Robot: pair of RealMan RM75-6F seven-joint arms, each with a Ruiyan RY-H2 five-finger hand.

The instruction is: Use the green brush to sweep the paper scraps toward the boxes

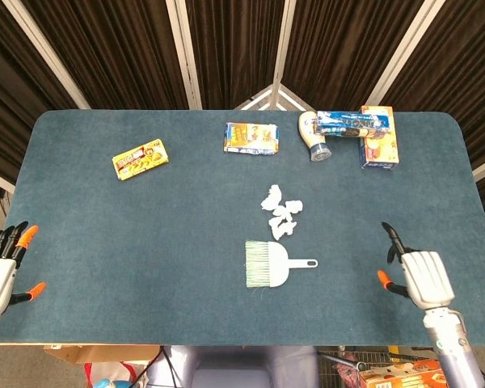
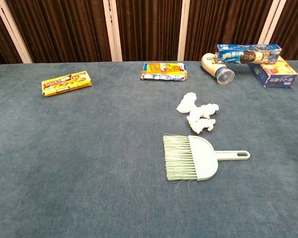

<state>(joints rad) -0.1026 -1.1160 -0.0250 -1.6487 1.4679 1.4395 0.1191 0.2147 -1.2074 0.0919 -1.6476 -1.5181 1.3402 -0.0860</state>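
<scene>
Hovering right hand (image 1: 416,277), fingers apart, empty

A pale green brush (image 1: 268,264) lies flat on the blue-grey table (image 1: 105,234), bristles fanned toward the left, its slim looped handle pointing right. Just beyond the brush head, a small cluster of crumpled white paper scraps (image 1: 281,212) sits in a loose heap, close to the brush but apart from it. Along the far edge stand the boxes: a yellow box (image 1: 141,158) at left, lying flat and angled; a blue-and-yellow packet (image 1: 250,137) near the middle; and at right a blue box (image 1: 378,139) with a long blue carton (image 1: 352,123) resting across it.
</scene>
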